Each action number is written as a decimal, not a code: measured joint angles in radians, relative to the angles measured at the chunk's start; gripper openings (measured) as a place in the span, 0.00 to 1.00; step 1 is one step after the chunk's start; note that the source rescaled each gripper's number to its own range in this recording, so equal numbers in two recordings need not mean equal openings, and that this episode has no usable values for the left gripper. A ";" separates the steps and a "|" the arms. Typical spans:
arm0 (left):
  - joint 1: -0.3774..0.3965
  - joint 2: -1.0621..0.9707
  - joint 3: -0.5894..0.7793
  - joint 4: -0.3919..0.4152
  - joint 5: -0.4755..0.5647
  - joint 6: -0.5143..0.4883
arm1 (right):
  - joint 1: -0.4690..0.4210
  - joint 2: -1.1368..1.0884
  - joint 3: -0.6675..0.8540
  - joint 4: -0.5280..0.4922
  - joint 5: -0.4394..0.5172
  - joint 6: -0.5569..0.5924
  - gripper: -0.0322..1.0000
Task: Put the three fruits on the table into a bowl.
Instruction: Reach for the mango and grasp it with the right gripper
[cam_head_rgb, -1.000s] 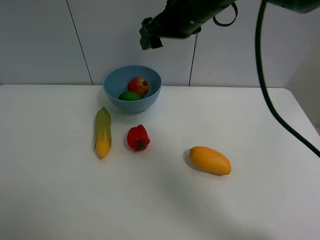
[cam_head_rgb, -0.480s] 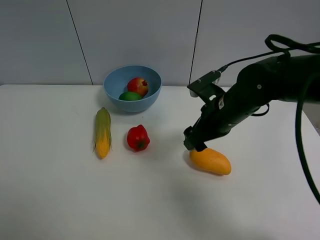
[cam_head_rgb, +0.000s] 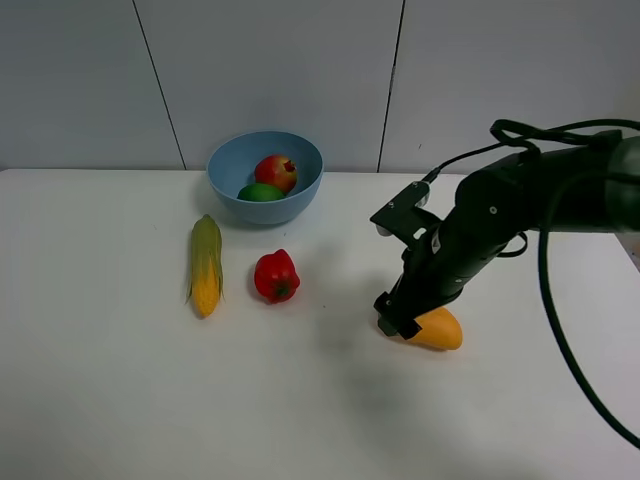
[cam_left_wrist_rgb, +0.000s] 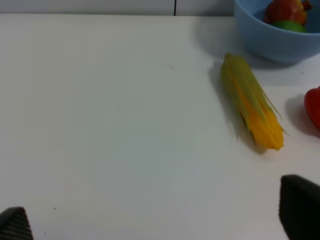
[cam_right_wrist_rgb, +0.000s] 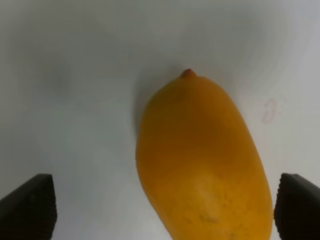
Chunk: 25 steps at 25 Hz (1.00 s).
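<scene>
The light blue bowl (cam_head_rgb: 265, 177) stands at the back of the white table (cam_head_rgb: 120, 400) and holds the red-yellow apple (cam_head_rgb: 277, 171) and the green lime (cam_head_rgb: 260, 192). The bowl (cam_left_wrist_rgb: 275, 35) also shows in the left wrist view. The orange-yellow mango (cam_head_rgb: 437, 328) lies on the table at the right. My right gripper (cam_head_rgb: 398, 322) is low over its left end, open, its jaws wide on either side of the mango (cam_right_wrist_rgb: 202, 165) in the right wrist view. My left gripper (cam_left_wrist_rgb: 160, 220) is open and empty; it is out of the exterior view.
A yellow-green corn cob (cam_head_rgb: 206, 264) and a small red bell pepper (cam_head_rgb: 276, 276) lie in front of the bowl. The corn (cam_left_wrist_rgb: 251, 102) also shows in the left wrist view. A grey wall stands behind the table.
My right arm came down from high above the bowl to the mango, and in the last half second lowered further over its left end.
</scene>
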 joint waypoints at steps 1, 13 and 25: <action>0.000 0.000 0.000 0.000 0.000 0.000 | 0.000 0.011 0.000 -0.011 -0.001 -0.004 0.62; 0.000 0.000 0.000 0.000 0.000 0.000 | -0.093 0.120 0.000 -0.032 -0.040 -0.007 0.62; 0.000 0.000 0.000 0.000 0.000 0.000 | -0.094 0.206 0.000 -0.009 -0.111 -0.007 0.03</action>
